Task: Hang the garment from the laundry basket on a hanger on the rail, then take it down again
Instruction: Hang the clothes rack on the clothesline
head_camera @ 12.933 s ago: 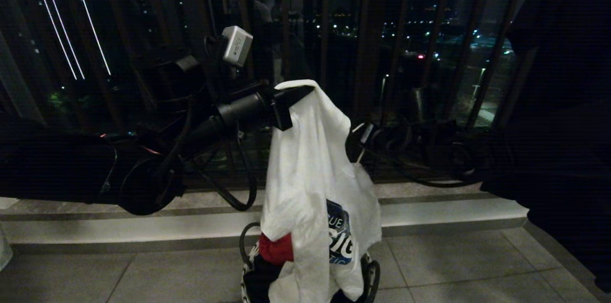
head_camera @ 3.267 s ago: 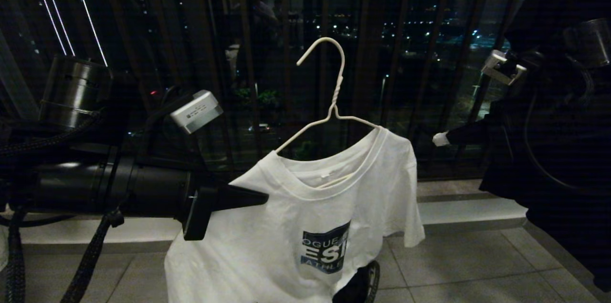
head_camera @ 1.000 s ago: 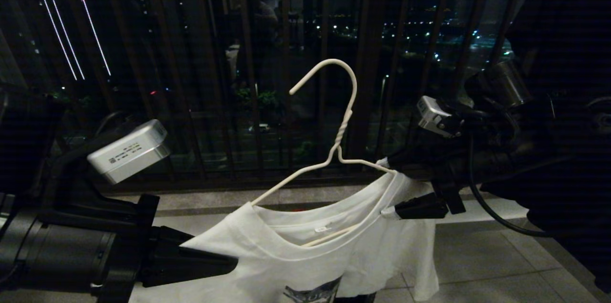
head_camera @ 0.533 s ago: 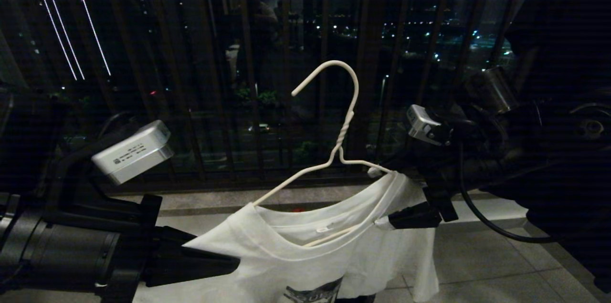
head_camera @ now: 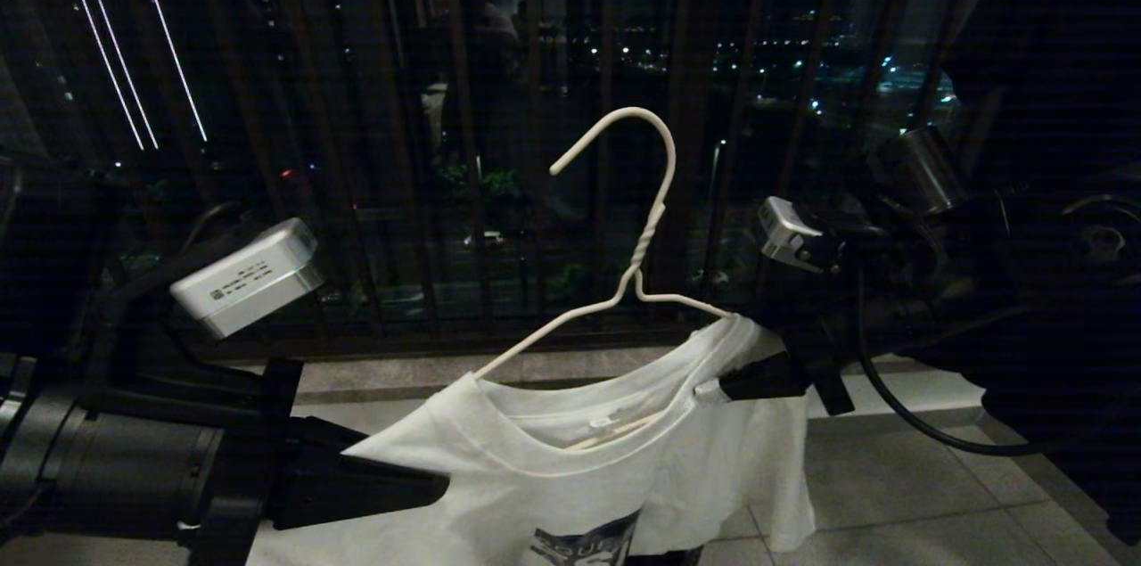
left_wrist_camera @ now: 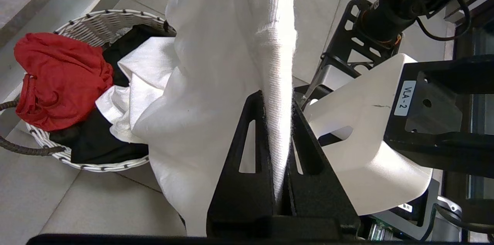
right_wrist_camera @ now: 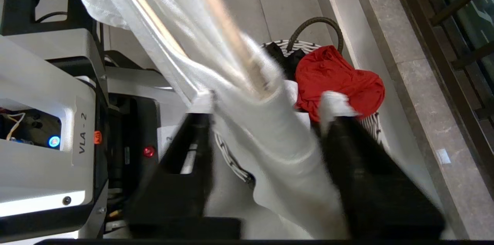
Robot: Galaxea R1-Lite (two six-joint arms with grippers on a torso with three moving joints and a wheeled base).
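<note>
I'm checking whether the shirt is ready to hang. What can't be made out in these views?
- Rail: in no view.
- T-shirt graphic: cut off by the head view's bottom edge.
- Hanger left arm tip: hidden under cloth.
- Right gripper grip: blurred in its wrist view; contact unclear.
- Laundry basket: mostly covered by clothes.

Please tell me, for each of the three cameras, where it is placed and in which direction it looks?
Head view: high on the robot, facing the balcony bars; both arms, the left pincer, the right pincer, the hanger, the T-shirt.
Left wrist view: behind the left pincer, looking down at the laundry basket; robot base shows.
Right wrist view: behind the right pincer, looking down; base shows.
Both wrist views share basket and red cloth.
</note>
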